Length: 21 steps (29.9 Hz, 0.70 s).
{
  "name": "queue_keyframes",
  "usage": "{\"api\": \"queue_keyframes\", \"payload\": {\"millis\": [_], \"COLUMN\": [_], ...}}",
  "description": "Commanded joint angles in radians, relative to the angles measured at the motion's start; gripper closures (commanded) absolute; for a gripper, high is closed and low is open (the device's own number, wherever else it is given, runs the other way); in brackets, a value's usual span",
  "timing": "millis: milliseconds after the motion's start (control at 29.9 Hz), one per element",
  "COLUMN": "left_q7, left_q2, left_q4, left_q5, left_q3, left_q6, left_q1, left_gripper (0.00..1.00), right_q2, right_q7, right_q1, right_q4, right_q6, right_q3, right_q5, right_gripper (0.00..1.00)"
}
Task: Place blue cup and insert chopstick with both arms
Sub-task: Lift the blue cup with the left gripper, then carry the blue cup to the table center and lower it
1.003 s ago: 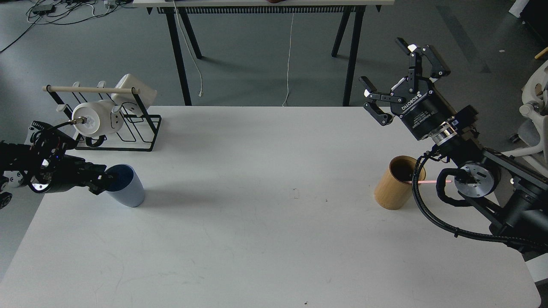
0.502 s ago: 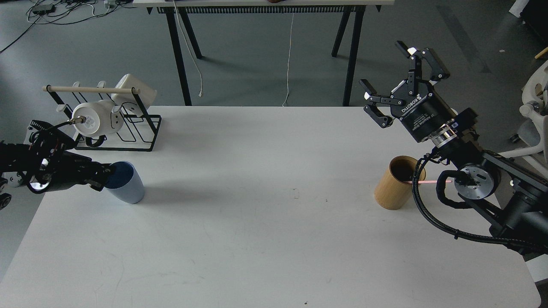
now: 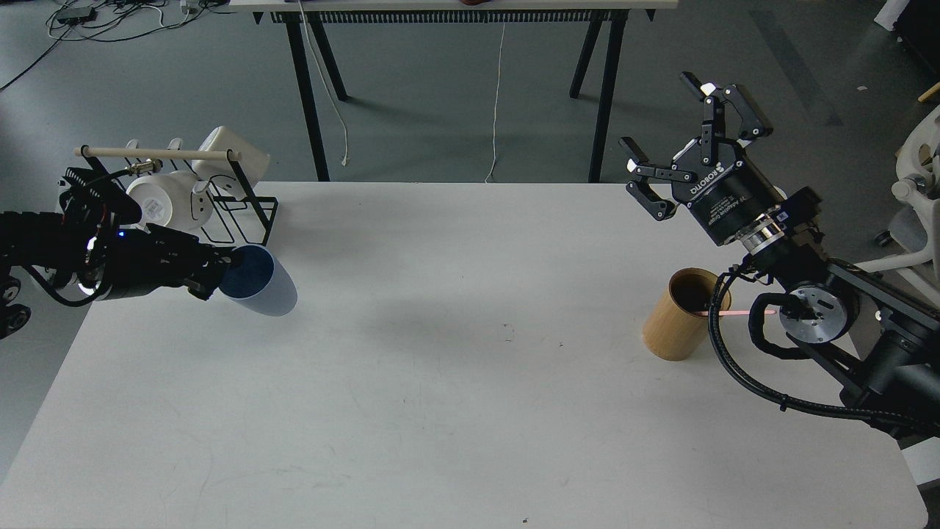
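The blue cup (image 3: 263, 283) hangs tilted above the white table (image 3: 440, 411), its mouth turned towards my left arm. My left gripper (image 3: 214, 273) is shut on the cup's rim, just in front of the black rack. My right gripper (image 3: 687, 139) is open and empty, raised above the table's far right edge. A wooden cylinder holder (image 3: 679, 314) stands on the table below and in front of it. A thin pink chopstick (image 3: 738, 313) lies across the holder's rim, partly hidden behind my right arm's cable.
A black wire rack (image 3: 220, 220) with a wooden bar and white mugs (image 3: 165, 202) stands at the table's far left corner, close behind the left gripper. A black-legged table (image 3: 455, 44) stands on the floor beyond.
My left gripper has lifted the blue cup off the table and carried it right and away from me, tilting it further. The right gripper has barely moved.
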Motion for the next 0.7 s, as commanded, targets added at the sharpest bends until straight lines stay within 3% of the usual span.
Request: {"api": "queue_keyframes", "payload": {"millis": [0, 167, 401, 669], "left_q7": [0.0, 0.0, 0.0, 0.0], "left_q2": [-0.006, -0.13, -0.34, -0.632], "left_q4": [-0.109, -0.14, -0.117, 0.11], "left_q5": [-0.003, -0.02, -0.015, -0.014], "left_q3": [-0.029, -0.024, -0.011, 0.131], "left_q6": [-0.069, -0.134, -0.215, -0.217], "left_q1": [-0.07, -0.161, -0.172, -0.164], "left_gripper": [0.98, 0.98, 0.98, 0.97], "right_q2": [-0.001, -0.017, -0.026, -0.027], "right_q7": [0.0, 0.0, 0.0, 0.0], "right_q1": [0.0, 0.0, -0.002, -0.003], "right_q4": [0.001, 0.002, -0.014, -0.046], "right_q6": [-0.016, -0.054, -0.068, -0.067], "right_q3": [0.004, 0.006, 0.023, 0.024], "right_q5": [0.0, 0.0, 0.0, 0.0], "right_gripper": [0.01, 0.01, 0.01, 0.01]}}
